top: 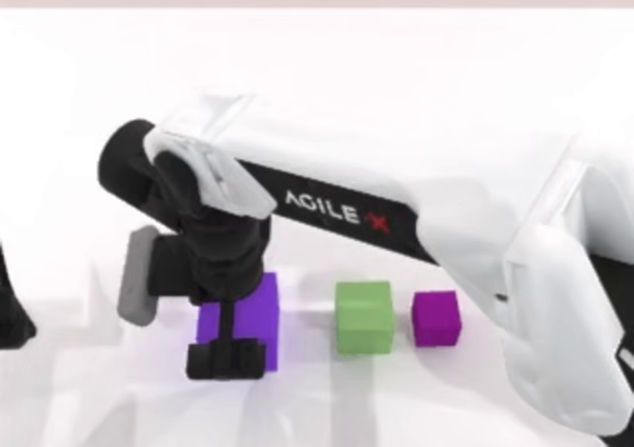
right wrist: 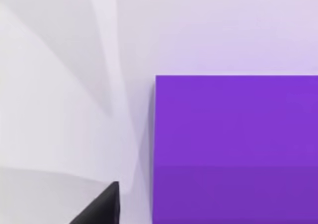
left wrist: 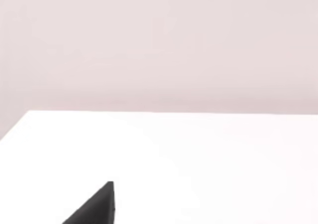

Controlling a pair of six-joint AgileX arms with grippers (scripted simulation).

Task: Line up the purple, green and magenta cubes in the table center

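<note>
Near the table middle: three cubes are sitting in a row on the white table (top: 297,60), and the green cube (top: 364,316) is serving as the landmark.
Purple cube (top: 256,313): lying to the left of the green cube with a strip of bare table between them; its front part is being covered by the right gripper.
Magenta cube (top: 436,318): resting just right of the green cube, apart from it by a narrow gap, its front edge roughly level with the green one's.
Right arm: reaching from the right side across and behind the green cube, its white link passing over the table without touching the cubes.
Right gripper (top: 226,356): hanging over the front left part of the purple cube, left of the green cube; how wide its fingers are standing I cannot tell, nor whether they are gripping the cube.
Right wrist view: showing the purple cube (right wrist: 233,149) filling much of the picture, its left edge running straight with bare table beside it, and one dark fingertip (right wrist: 102,209) sitting clear of that edge.
Left arm: showing only as a dark sliver at the far left edge, well apart from the green cube.
Left gripper: one dark fingertip (left wrist: 97,206) over bare tabletop; its opening cannot be told.
Open room: wide bare table lying behind the green cube.
</note>
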